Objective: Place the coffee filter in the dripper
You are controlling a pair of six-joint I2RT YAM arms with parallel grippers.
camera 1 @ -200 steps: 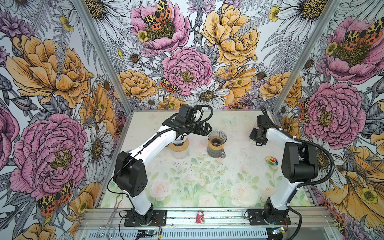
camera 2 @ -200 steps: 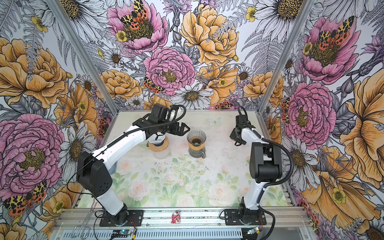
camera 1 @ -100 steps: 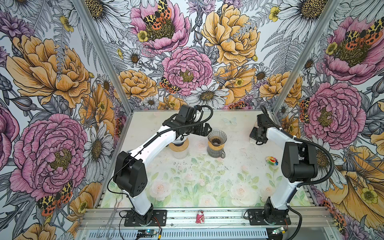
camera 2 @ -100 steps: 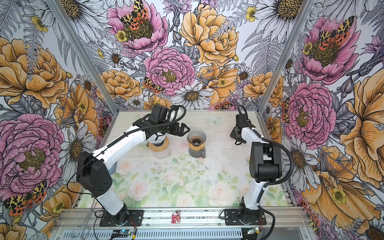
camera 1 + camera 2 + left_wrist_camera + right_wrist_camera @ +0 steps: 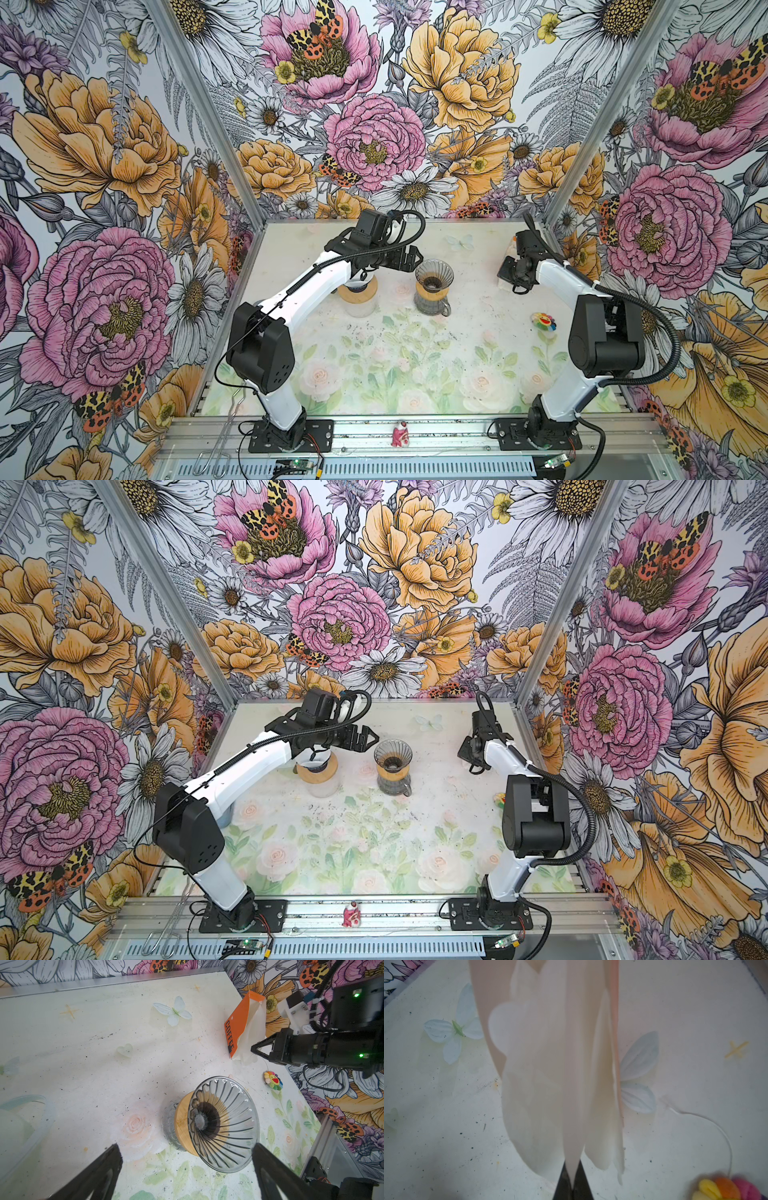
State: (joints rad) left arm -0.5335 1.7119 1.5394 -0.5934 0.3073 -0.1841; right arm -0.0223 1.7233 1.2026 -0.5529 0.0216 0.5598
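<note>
Right tool (image 5: 572, 1183) now pinched on coffee filter (image 5: 571, 1105); one dripper (image 5: 223, 1124), one pack (image 5: 236, 1028).

the only readable word is "coffee", printed in black capitals on the orange face of the filter packet (image 5: 236, 1026). the letters run along its length, and a dark block after them is illegible.

Dripper mouth: I see dripper (image 5: 433, 279) open from above.
Left side: left gripper (image 5: 413, 259), spread wide, and glass jar (image 5: 357, 293) block it.
Right side: bare table (image 5: 478, 282) to coffee filter pack (image 5: 236, 1028).
</note>
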